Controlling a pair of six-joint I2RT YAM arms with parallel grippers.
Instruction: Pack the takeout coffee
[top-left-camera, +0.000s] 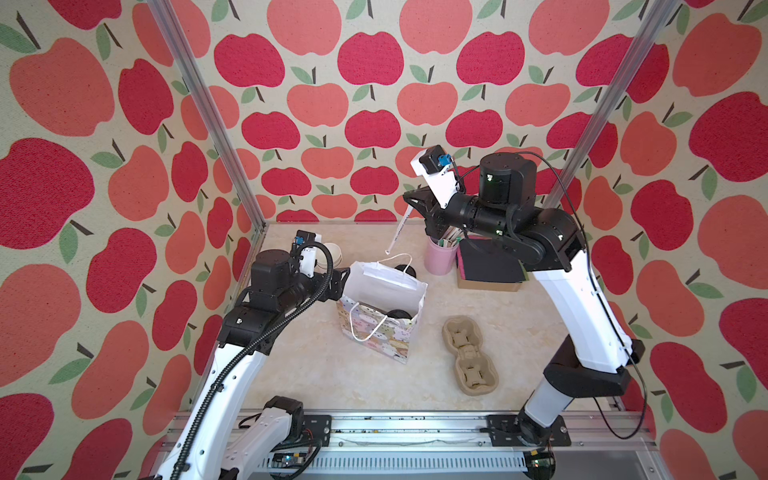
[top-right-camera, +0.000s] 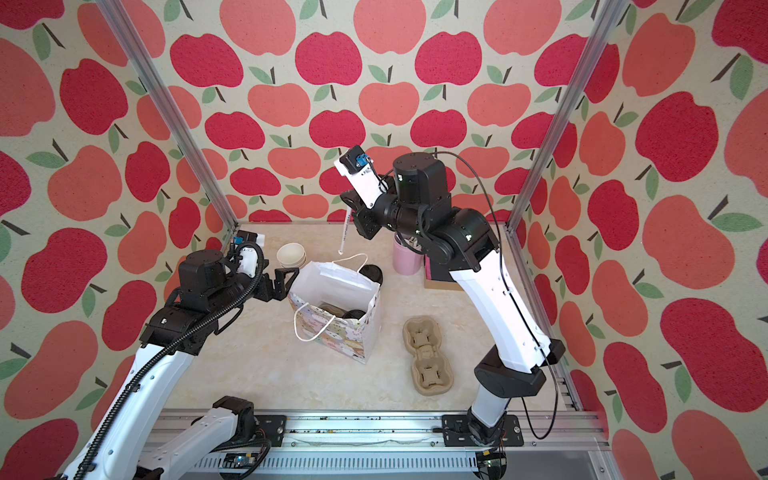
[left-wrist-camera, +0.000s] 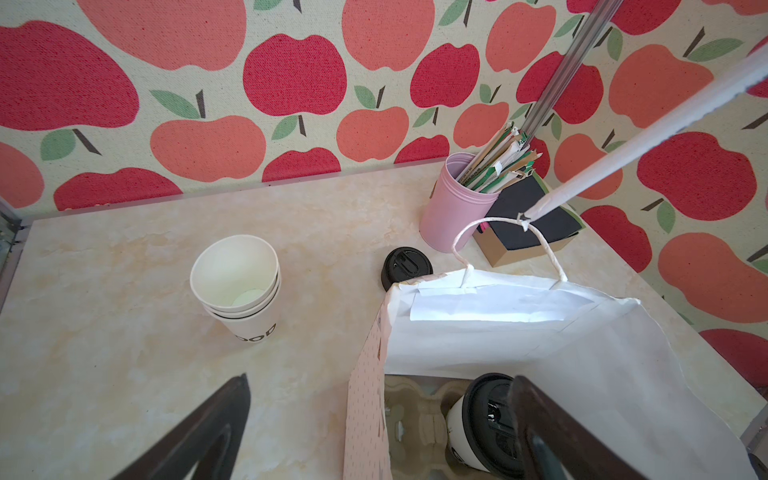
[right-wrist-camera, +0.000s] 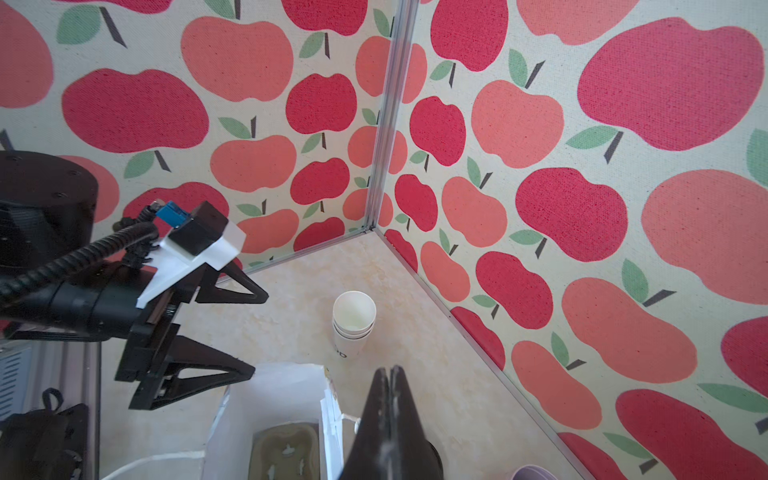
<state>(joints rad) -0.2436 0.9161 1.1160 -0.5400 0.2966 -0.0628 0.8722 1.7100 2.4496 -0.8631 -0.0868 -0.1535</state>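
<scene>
The takeout coffee (left-wrist-camera: 465, 428), a white paper cup under a black lid, stands in a pulp tray (left-wrist-camera: 415, 415) inside the open patterned gift bag (top-left-camera: 384, 336) (top-right-camera: 332, 338). In both top views only its lid (top-left-camera: 400, 313) (top-right-camera: 354, 314) shows. My left gripper (top-left-camera: 341, 281) (top-right-camera: 287, 281) (left-wrist-camera: 380, 378) is open at the rim of the bag's left wall. My right gripper (top-left-camera: 415, 204) (top-right-camera: 354, 204) (right-wrist-camera: 390, 370) hangs above the bag's back edge, shut on a white wrapped straw (top-left-camera: 398, 232) (top-right-camera: 344, 232) (left-wrist-camera: 623, 153). The straw's lower tip hangs just over the bag's rope handle (left-wrist-camera: 498, 220).
A stack of white cups (top-left-camera: 332, 252) (top-right-camera: 291, 254) (left-wrist-camera: 237, 282) (right-wrist-camera: 354, 318) stands back left. A loose black lid (top-left-camera: 406, 270) (left-wrist-camera: 405, 264) lies behind the bag. A pink cup of sticks (top-left-camera: 439, 257) (left-wrist-camera: 457, 208) and a napkin box (top-left-camera: 488, 272) stand back right. A pulp cup carrier (top-left-camera: 467, 355) (top-right-camera: 427, 355) lies front right.
</scene>
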